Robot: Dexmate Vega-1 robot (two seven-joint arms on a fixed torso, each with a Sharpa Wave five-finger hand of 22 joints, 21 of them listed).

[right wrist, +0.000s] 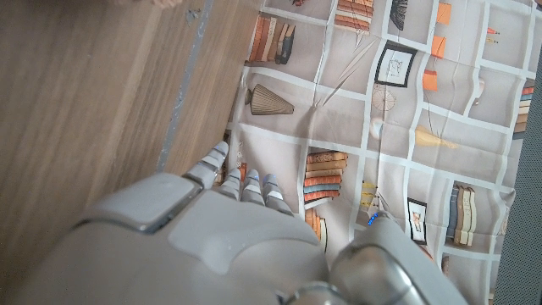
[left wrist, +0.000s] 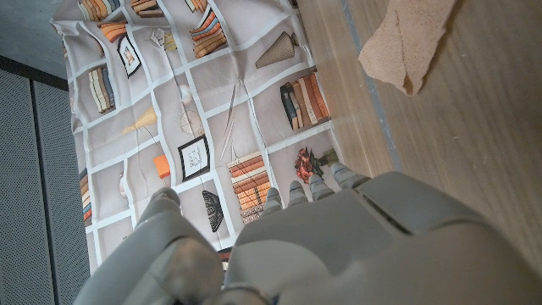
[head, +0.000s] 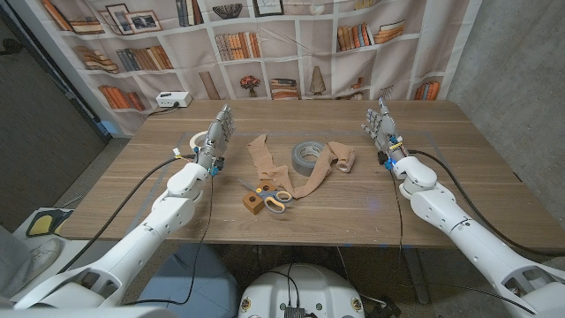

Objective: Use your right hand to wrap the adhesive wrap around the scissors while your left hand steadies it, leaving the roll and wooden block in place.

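Left hand (head: 214, 137) and right hand (head: 381, 126) both released, fingers apart, flanking the scissors (head: 272, 195), wooden block (head: 254, 203), tan adhesive wrap (head: 309, 177), grey tape roll (head: 306, 155).

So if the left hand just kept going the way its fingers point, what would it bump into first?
Probably nothing on the table. The left hand stands with its fingers aimed at the table's far edge, and the tan wrap lies off to its side. Beyond the edge hangs the bookshelf backdrop, though depth is hard to judge.
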